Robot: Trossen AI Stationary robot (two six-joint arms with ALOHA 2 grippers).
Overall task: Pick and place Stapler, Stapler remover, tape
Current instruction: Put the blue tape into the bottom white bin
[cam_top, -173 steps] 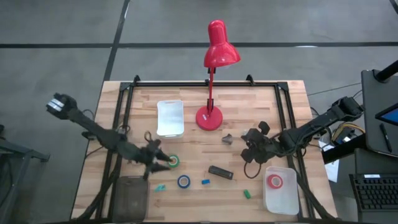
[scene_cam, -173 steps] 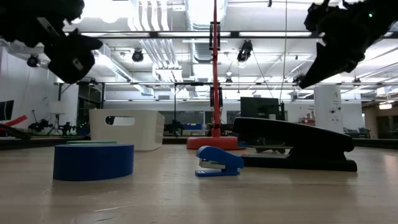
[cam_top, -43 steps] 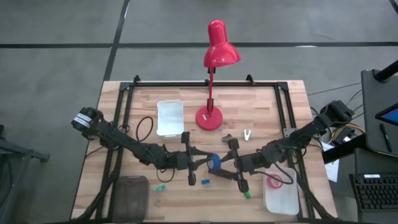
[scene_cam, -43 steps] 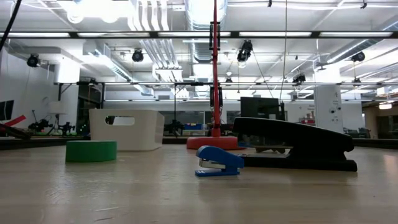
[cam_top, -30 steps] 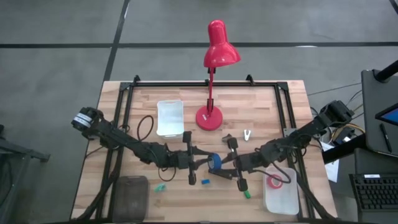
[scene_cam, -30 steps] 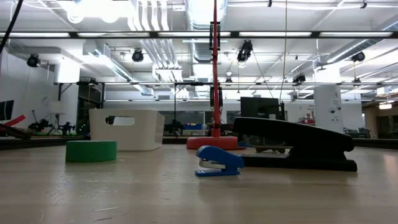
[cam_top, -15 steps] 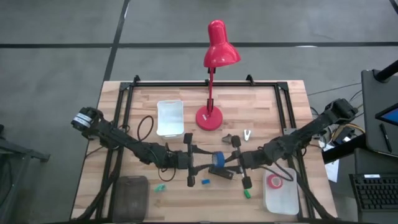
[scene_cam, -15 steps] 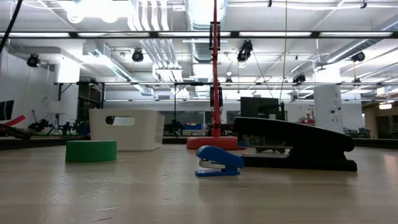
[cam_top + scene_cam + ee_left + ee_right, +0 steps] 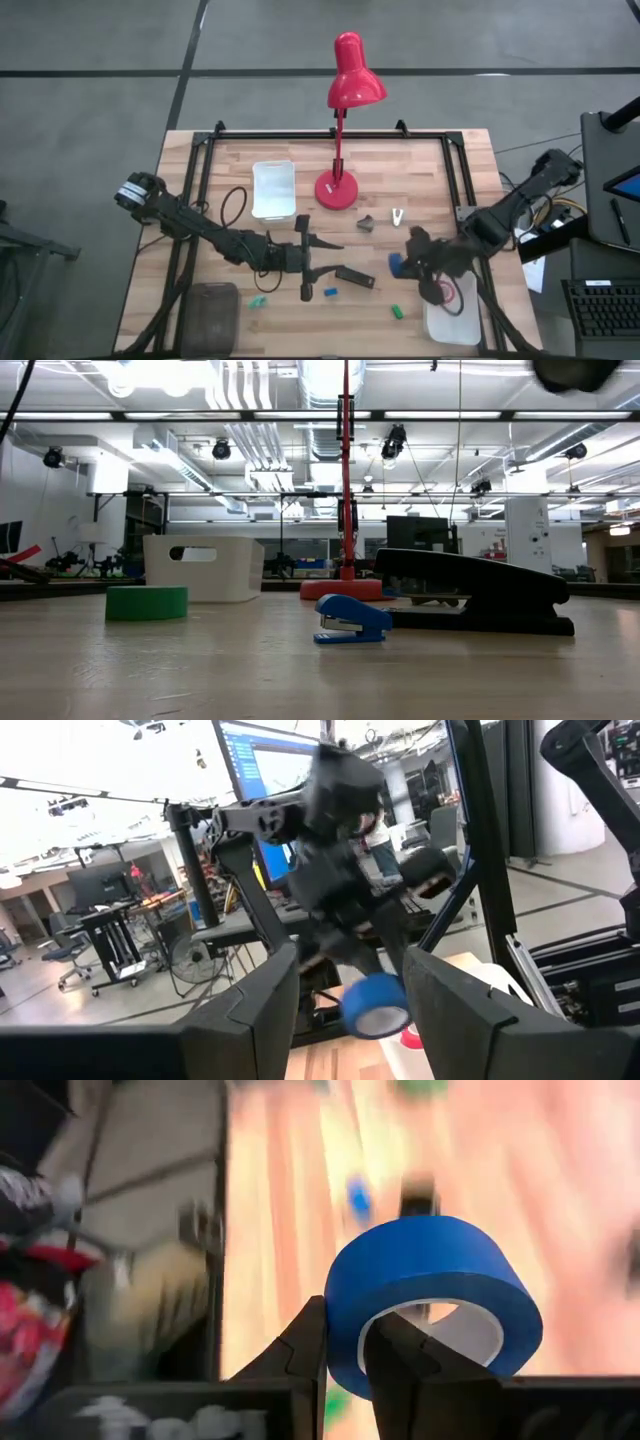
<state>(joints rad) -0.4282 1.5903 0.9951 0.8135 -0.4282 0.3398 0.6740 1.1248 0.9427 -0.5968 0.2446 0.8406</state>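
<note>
A: What did the right gripper (image 9: 345,1370) have?

B: Its fingers pinched one wall of the blue tape (image 9: 432,1300), above the table beside the white bin (image 9: 452,322). That thin grip could have let it swing loose.

A: Farther off?

B: The left gripper (image 9: 322,265) stood half open, empty; the stapler (image 9: 354,277) lay between them.

- The blue ring-shaped tape roll with a pale core (image 9: 430,1305) hides the right gripper's fingertips in the right wrist view; the wooden table behind (image 9: 280,1250) is smeared.
- A dark blurred arm part (image 9: 575,372) is cut off by the low view's upper edge.
- In the left wrist view, the other arm (image 9: 345,815) is blurred.
</note>
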